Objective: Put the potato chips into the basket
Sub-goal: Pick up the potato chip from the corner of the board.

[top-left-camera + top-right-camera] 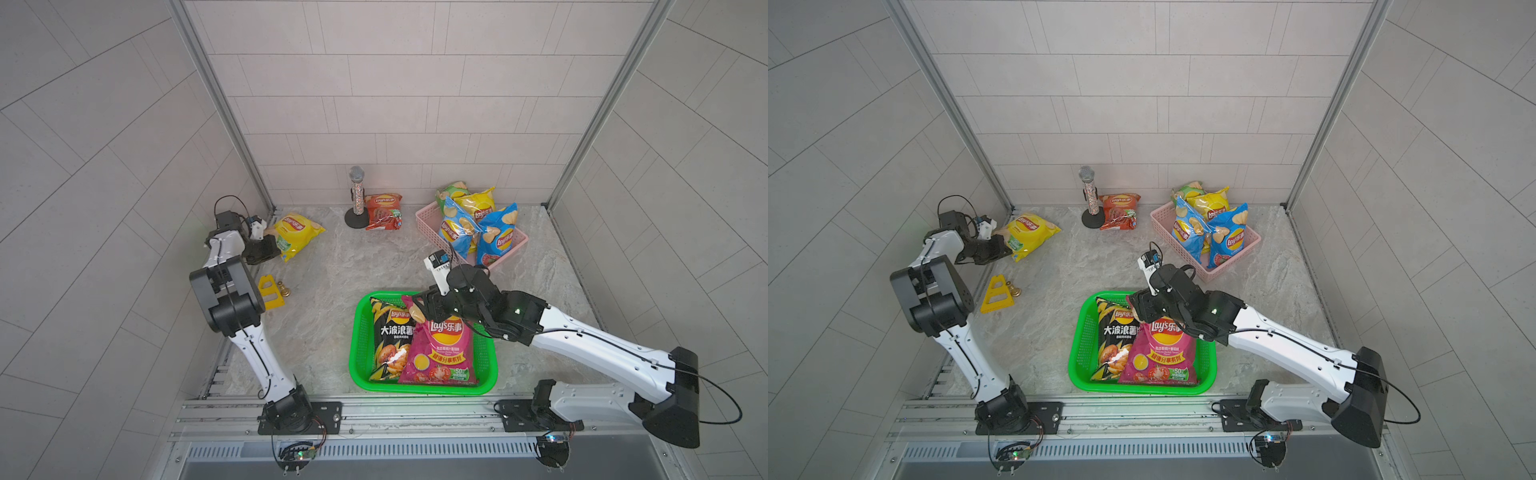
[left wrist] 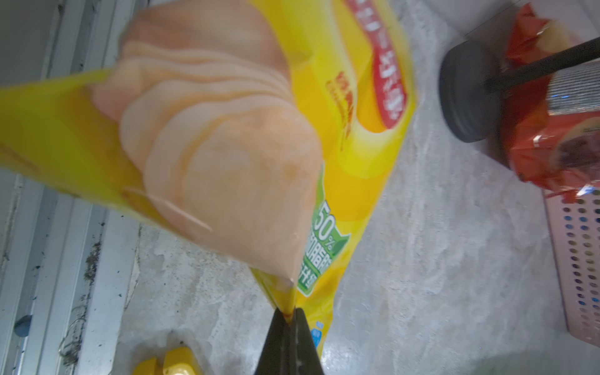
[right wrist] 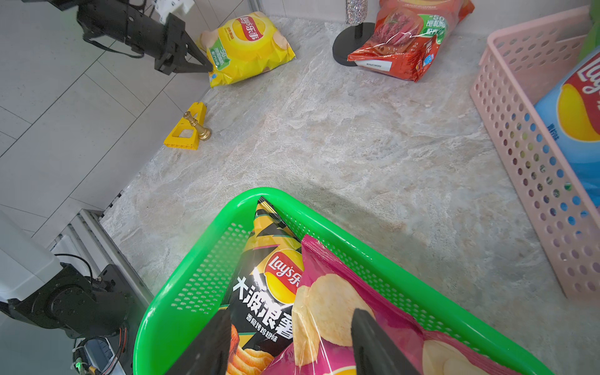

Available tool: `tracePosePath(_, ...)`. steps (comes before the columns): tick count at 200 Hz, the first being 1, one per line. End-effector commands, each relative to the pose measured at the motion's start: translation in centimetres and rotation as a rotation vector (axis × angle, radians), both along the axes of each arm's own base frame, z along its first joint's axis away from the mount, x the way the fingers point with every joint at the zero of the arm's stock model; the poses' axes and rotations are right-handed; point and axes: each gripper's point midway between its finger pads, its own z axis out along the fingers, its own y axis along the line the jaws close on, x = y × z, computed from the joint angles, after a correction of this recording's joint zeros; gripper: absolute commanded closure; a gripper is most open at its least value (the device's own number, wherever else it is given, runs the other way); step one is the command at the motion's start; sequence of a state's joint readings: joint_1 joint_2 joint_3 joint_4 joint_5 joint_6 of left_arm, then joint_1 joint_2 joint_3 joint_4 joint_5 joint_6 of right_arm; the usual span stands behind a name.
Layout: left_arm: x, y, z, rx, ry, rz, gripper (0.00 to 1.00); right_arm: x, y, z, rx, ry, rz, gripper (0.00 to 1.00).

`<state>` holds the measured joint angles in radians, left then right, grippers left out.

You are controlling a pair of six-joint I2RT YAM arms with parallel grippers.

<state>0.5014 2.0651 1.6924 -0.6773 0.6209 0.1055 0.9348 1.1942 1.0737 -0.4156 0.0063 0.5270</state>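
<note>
"What is the left claw (image 3: 207, 67) doing?"

"It is pinched tight on one corner of the yellow bag (image 1: 297, 232). That bag is puffy and shiny. It rests on the stone-look surface (image 1: 332, 286) at the middle left of a top view, close to the wall."

"And the right claw (image 3: 292, 315)?"

"Its two black fingers (image 3: 373, 341) are apart and grip nothing. It hangs over the green basket (image 1: 359, 353), low in the middle of the frame."

"What is in that basket?"

"A long black bag (image 1: 388, 345) and a magenta bag (image 1: 440, 353), side by side. The magenta one lies a bit over the black one. The basket is smooth plastic with tiny holes in its walls."

"Any more chips?"

"A crinkly red bag (image 1: 384, 212) lies at the back middle, just beside the sparkly microphone (image 1: 356, 191) on its round black foot. At the upper right, a pink basket (image 1: 428, 226) full of round holes holds blue bags (image 1: 496, 237), with a yellow one and a green one behind them."

"What is that yellow thing at the left?"

"A flat plastic triangle (image 3: 183, 133) with a little gold chess piece (image 3: 198, 126) right against it."
</note>
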Motion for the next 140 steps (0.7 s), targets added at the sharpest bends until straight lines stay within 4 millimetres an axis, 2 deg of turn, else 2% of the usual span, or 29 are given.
tracePosePath(1, 0.6, -1.4, 5.8, -0.023, -0.136, -0.007, 1.0, 0.1, -0.3, 1.6, 0.027, -0.04, -0.011, 0.37)
tracePosePath(50, -0.5, -4.6, 14.5, -0.009, -0.298, -0.035, 1.0, -0.1, -0.7, 2.4, 0.041, -0.071, -0.003, 0.36)
tracePosePath(88, -2.6, -7.8, 20.9, 0.024, -0.421, -0.07, 1.0, -0.6, -0.6, 3.6, 0.115, -0.1, 0.016, 0.36)
tracePosePath(115, -4.8, -10.7, 23.7, 0.018, -0.475, -0.095, 1.0, -0.8, -0.8, 4.1, 0.129, -0.114, 0.017, 0.36)
tracePosePath(140, -7.6, -14.3, 25.7, 0.015, -0.523, -0.143, 1.0, -0.8, -1.1, 4.4, 0.131, -0.126, 0.008, 0.36)
